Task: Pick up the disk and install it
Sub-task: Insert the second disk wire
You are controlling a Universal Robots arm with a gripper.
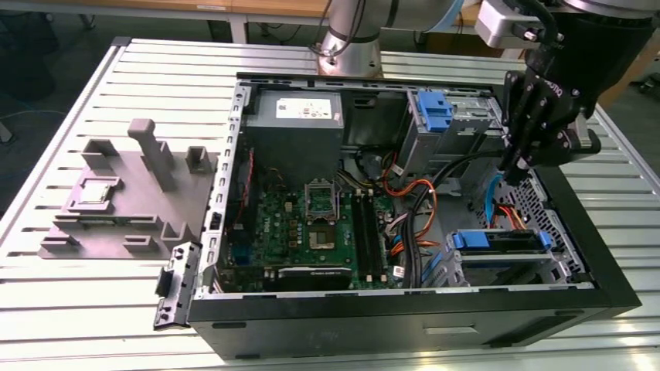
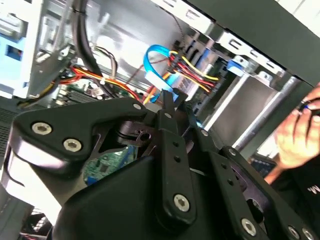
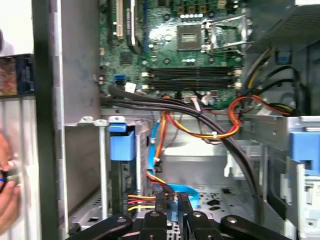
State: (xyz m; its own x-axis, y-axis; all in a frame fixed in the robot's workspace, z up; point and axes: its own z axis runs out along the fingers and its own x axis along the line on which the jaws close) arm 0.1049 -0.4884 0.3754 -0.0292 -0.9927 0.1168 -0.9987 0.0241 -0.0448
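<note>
My gripper (image 1: 512,175) hangs inside the open computer case (image 1: 222,232) near its right wall, above a bundle of blue, red and yellow cables (image 3: 165,192). Its fingers (image 3: 160,205) stand close together with nothing held between them; the tip (image 2: 167,100) points at the blue cable. I take the disk to be the blue-framed unit (image 1: 497,241) seated in the lower drive cage, just below and in front of the gripper; its silver body is hidden. That blue carrier (image 3: 121,146) also appears in the first wrist view. A second blue carrier (image 1: 435,112) sits in the upper cage.
The motherboard (image 1: 309,224) covers the left and middle of the case floor, with the power supply (image 1: 294,116) behind it and orange cables (image 1: 413,193) crossing the middle. A grey fixture block (image 1: 124,201) stands on the slatted table at the exterior view's left. A person's hand (image 2: 295,132) is beside the case.
</note>
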